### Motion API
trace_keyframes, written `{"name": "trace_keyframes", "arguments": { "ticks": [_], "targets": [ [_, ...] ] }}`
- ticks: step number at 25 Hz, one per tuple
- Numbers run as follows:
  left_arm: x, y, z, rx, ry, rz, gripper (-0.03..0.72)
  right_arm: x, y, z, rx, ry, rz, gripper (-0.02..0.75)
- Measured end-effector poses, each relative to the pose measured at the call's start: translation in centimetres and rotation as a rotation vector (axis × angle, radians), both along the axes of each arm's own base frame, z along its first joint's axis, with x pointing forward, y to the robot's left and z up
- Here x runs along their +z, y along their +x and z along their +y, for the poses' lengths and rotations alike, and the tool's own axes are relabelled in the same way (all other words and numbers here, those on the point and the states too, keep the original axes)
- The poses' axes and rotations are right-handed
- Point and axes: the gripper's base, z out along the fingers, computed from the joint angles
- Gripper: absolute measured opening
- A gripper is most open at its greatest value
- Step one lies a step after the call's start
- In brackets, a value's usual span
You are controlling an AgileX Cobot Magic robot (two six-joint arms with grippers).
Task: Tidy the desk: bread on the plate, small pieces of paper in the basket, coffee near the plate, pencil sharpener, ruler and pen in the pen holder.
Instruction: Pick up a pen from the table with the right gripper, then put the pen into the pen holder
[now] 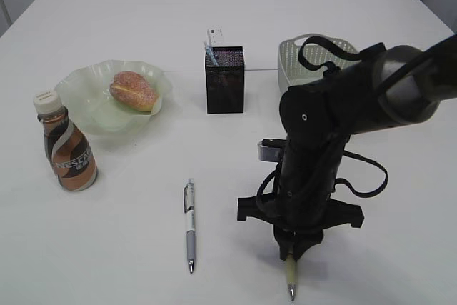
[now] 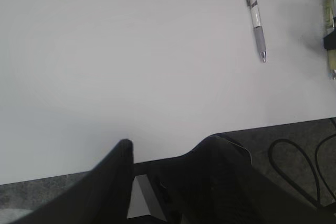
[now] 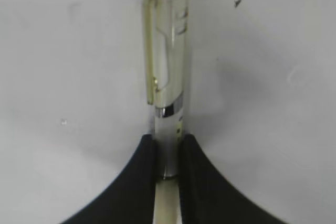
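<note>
At the near right of the desk: the right gripper [image 1: 291, 253] is clenched on a pale yellow translucent pen [image 3: 169, 77] with a clip, which lies flat on the large plain white tabletop [image 1: 357, 19]; in the right wrist view the two black fingers [image 3: 142, 182] press both sides of its barrel.
Step in hand: picking up this pen, judged from the clamp; it is not yet lifted clear, as far as the views show.
Second pen: a grey and white retractable pen [image 1: 189, 225] lies near centre, well apart from the first and to its left, untouched.
Pen holder: the small black metal-mesh square cup [image 1: 225, 80] stands at far centre with a few items already upright in it; what they are is too small to tell.
Bread: the oval golden-brown roll [image 1: 133, 90] sits on the pale green translucent dish with the wavy rim [image 1: 78, 83], far left; done.
Coffee: the small brown Nescafe bottle with the white cap [image 1: 64, 144] stands upright just beside the dish, near side; done.
Basket: the pale sage green perforated plastic basket [image 1: 296, 58] is far right, partly behind the arm; its contents are hidden.
Paper, sharpener, ruler: none visible loose on the tabletop.
Left gripper [image 2: 163, 156]: parked at the near desk edge, jaws apart, holding nothing.
Left to do: both pens into the mesh cup.
</note>
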Motion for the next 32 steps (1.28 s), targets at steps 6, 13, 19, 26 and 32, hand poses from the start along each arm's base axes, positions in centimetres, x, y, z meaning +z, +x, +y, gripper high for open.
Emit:
{"name": "trace_keyframes", "arguments": {
  "ticks": [6, 13, 19, 26, 32],
  "targets": [
    [0.0, 0.0, 0.0, 0.0, 0.0, 0.0, 0.352, 2.3, 0.9, 0.6, 0.217, -0.002, 0.038, 0.057],
    [0.0, 0.0, 0.0, 0.0, -0.002, 0.0, 0.351, 5.9, 1.7, 1.8, 0.387, 0.074, 0.022, 0.057],
    [0.0, 0.0, 0.0, 0.0, -0.002, 0.0, 0.35, 9.4, 1.0, 1.3, 0.449, 0.105, -0.056, 0.057],
    [0.0, 0.0, -0.1, -0.001, -0.009, 0.001, 0.35, 13.1, -1.7, -0.5, 0.43, 0.169, -0.294, 0.057],
    [0.0, 0.0, -0.1, -0.002, -0.011, 0.001, 0.349, 14.1, -5.1, -3.2, 0.421, 0.185, -0.531, 0.057]
  ]
}}
